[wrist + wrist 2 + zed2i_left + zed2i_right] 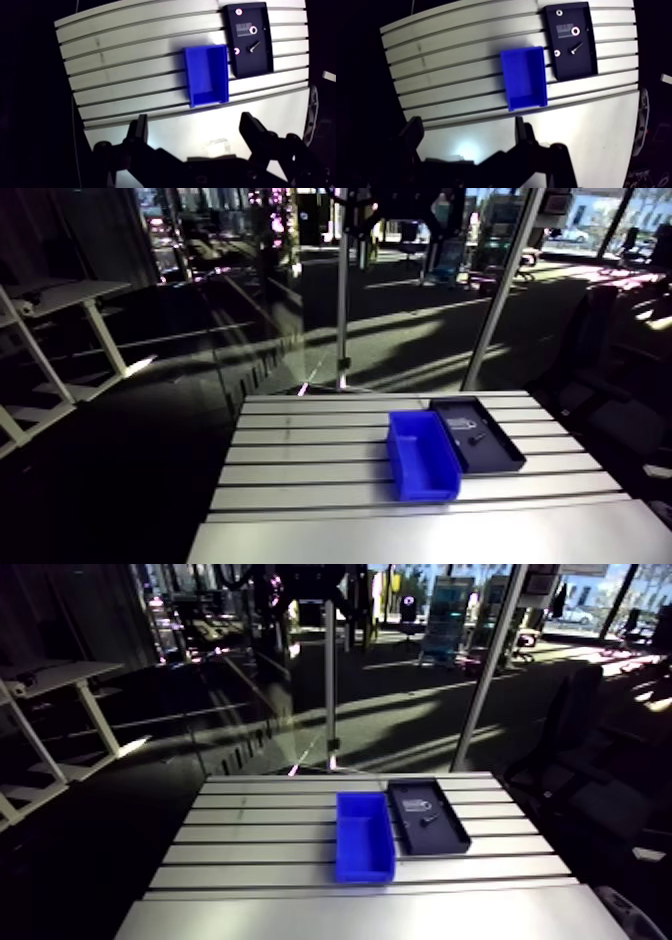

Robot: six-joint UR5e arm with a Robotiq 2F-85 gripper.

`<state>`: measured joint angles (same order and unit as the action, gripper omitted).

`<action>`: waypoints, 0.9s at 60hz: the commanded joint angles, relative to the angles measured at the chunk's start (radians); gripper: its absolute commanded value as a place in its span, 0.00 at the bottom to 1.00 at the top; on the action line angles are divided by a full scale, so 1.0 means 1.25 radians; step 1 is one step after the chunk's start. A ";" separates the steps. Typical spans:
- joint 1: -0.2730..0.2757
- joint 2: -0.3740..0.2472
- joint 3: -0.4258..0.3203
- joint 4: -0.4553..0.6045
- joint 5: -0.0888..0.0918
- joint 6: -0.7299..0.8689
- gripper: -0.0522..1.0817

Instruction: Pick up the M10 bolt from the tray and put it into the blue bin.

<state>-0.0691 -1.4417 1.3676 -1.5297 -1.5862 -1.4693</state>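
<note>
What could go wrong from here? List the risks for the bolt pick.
1. The bolt is small and lies in the tray close to small round parts; the open end effector could nudge it away or catch one of them instead.
2. The blue bin stands right beside the tray, so a spread finger might clip its wall on the way down.

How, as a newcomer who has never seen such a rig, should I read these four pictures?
It is one robot arm at a slotted aluminium table. Two pictures come from a camera on the arm's upper link, two from a wrist camera looking down past the gripper, whose two fingers are open and hold nothing. On the table sit an empty blue bin and, beside it, a dark tray with a bolt and small round parts.
</note>
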 commanded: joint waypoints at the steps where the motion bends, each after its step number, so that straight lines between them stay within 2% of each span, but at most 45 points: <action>1: 0.000 0.006 0.001 0.000 -0.001 0.035 0.05; 20: -0.021 0.016 0.008 -0.008 -0.010 0.135 0.05; 35: -0.074 0.019 0.027 -0.019 -0.012 0.293 0.05; 46: -0.117 0.023 0.063 -0.066 -0.012 0.327 0.05; 54: -0.128 0.024 0.075 -0.081 -0.013 0.332 0.05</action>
<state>-0.1918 -1.4150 1.4300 -1.5911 -1.6005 -1.0877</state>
